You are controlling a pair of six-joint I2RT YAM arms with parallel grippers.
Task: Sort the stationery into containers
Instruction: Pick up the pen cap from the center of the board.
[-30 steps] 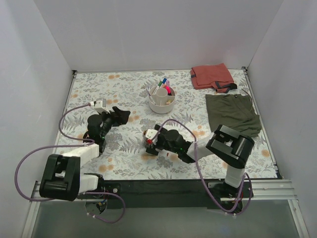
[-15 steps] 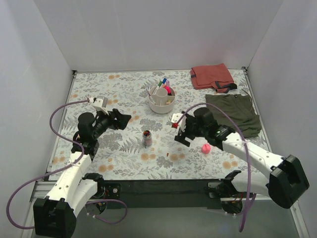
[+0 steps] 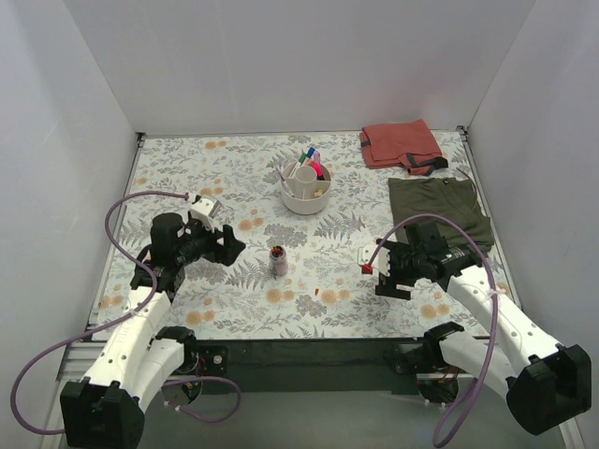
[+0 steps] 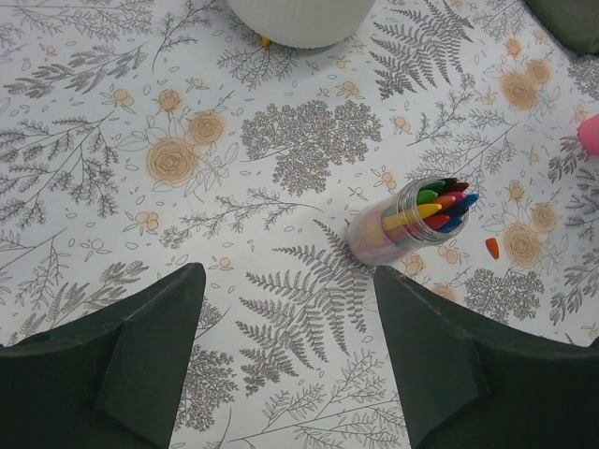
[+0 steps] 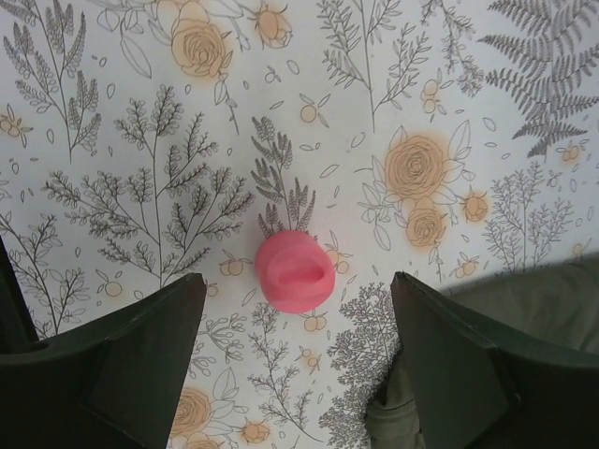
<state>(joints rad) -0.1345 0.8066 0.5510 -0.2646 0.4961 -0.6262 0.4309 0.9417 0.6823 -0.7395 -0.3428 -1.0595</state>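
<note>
The round white bowl [image 3: 305,194] stands at the back centre with several pens upright in it; its base shows in the left wrist view [image 4: 299,17]. A pink-orange patterned tube [image 3: 278,261] of coloured sticks stands mid-table, also in the left wrist view [image 4: 410,221]. My left gripper [image 3: 231,248] is open and empty, just left of the tube [image 4: 290,360]. My right gripper [image 3: 397,279] is open above the pink ball [image 5: 295,271], which lies on the cloth between and ahead of the jaws; it is hidden in the top view.
A small orange bit [image 3: 317,293] lies on the cloth near the tube [image 4: 492,247]. The olive-green cloth [image 3: 440,211] lies right of my right gripper [image 5: 524,309]. The folded red cloth [image 3: 401,145] is at the back right. White walls surround the table.
My right arm has swung right and nearer, now over the pink ball and hiding it from above. My left gripper has moved slightly nearer and toward the tube. Both jaws stay open.
</note>
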